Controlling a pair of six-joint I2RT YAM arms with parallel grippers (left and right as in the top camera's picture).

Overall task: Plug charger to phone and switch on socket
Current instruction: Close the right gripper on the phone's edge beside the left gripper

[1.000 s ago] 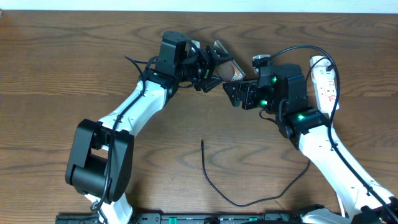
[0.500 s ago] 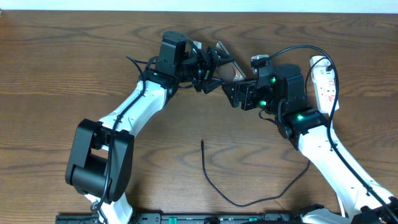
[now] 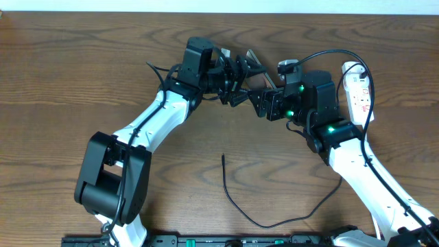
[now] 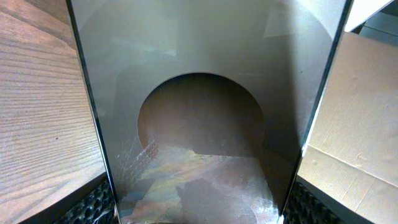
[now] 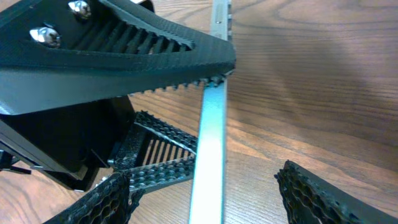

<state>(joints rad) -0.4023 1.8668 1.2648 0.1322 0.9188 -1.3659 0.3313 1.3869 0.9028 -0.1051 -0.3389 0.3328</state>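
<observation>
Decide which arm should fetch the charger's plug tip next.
Left, probably, once the right has taken the phone: the left fingers clamp the phone, while the right fingers stand open astride its edge and the charger lies free on the table.

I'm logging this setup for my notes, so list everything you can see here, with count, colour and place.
phone: one, dark glossy, held up at the far middle of the table
charger: one, thin black cable, curving across the near middle, tip free
socket: one, white with red markings, far right
robot cable: one, thicker, black, arching over the right arm toward the socket
table: one, brown wood, under everything
arms: two, white and black, reaching in from the near edge
left gripper: one, black, clamped on the phone's long edges
right gripper: one, black, open, straddling the phone's edge without touching
</observation>
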